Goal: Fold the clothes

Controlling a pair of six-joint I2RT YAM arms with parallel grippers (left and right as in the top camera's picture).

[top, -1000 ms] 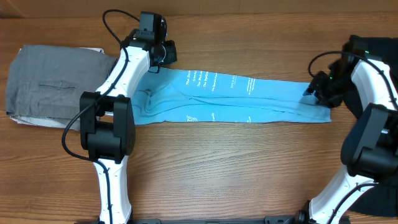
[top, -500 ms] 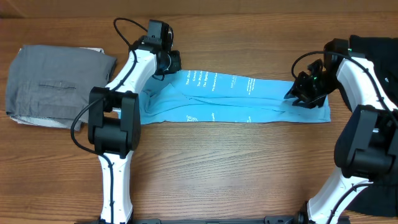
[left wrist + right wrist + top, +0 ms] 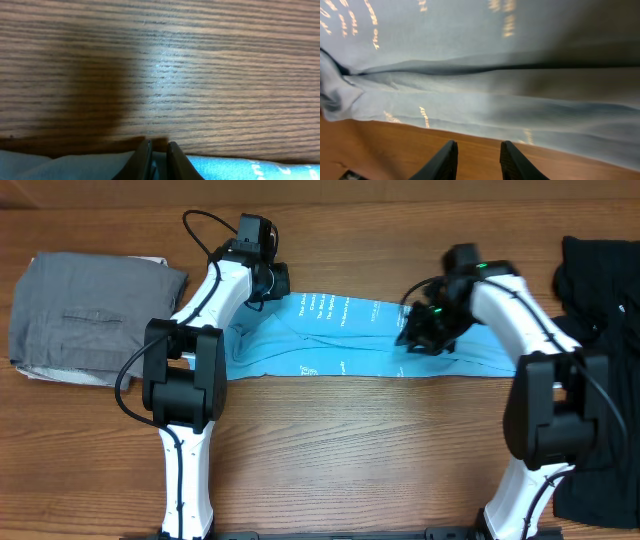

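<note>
**Ana:** Where is the T-shirt (image 3: 340,340)?

**Ben:** Across the middle of the table (image 3: 350,450), folded into a long, narrow band running left to right. It's soft cotton with shallow lengthwise creases, and the small white lettering (image 3: 320,305) faces up.

**Ana:** And the left pincer (image 3: 275,283)?

**Ben:** It's at the band's far-left corner. Its fingers (image 3: 142,162) are almost together on a sliver of blue cloth, I'd judge to anchor that end.

**Ana:** The right pincer (image 3: 418,332)?

**Ben:** That one is over the band, right of centre, partly open and empty, with bare wood showing between its fingers. It's probably lining up a hold for the crosswise fold.
</note>
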